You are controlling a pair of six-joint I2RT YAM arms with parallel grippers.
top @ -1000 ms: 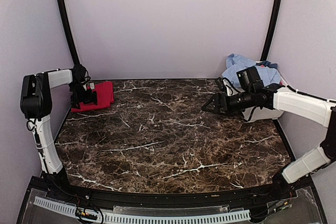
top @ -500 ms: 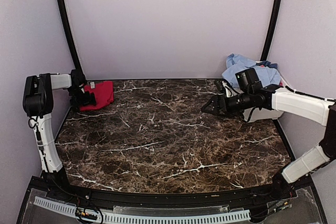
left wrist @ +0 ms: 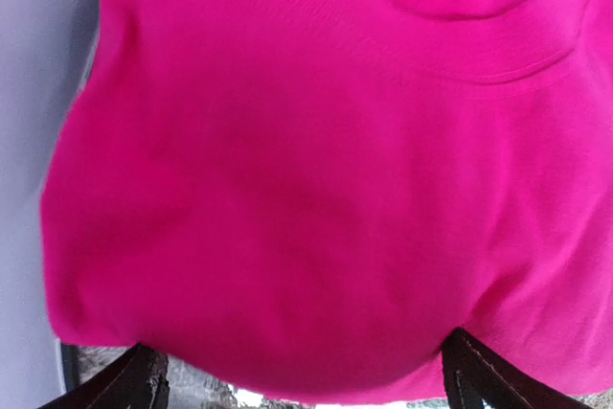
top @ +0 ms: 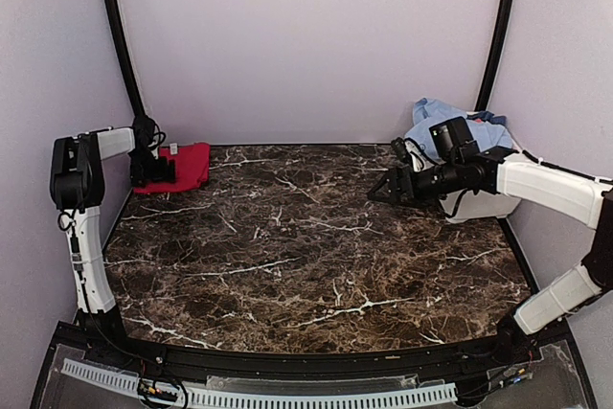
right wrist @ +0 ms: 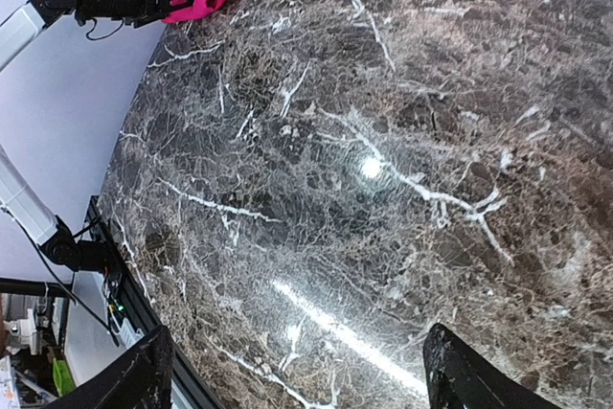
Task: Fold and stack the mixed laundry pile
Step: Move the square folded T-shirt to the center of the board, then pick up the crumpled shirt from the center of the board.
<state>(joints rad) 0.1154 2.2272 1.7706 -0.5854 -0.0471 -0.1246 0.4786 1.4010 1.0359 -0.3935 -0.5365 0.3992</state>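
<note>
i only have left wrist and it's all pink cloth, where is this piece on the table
Observer: The red garment lies flat at the table's far left corner, by the wall. The left gripper is at its left edge, jaws open.
Operator: ok where's the rest of the pile
Observer: In the white tub at the far right edge, with the light-blue shirt heaped on top.
Operator: right arm holding anything
Observer: No. The right gripper hangs open and empty above bare marble, just left of the tub.
</note>
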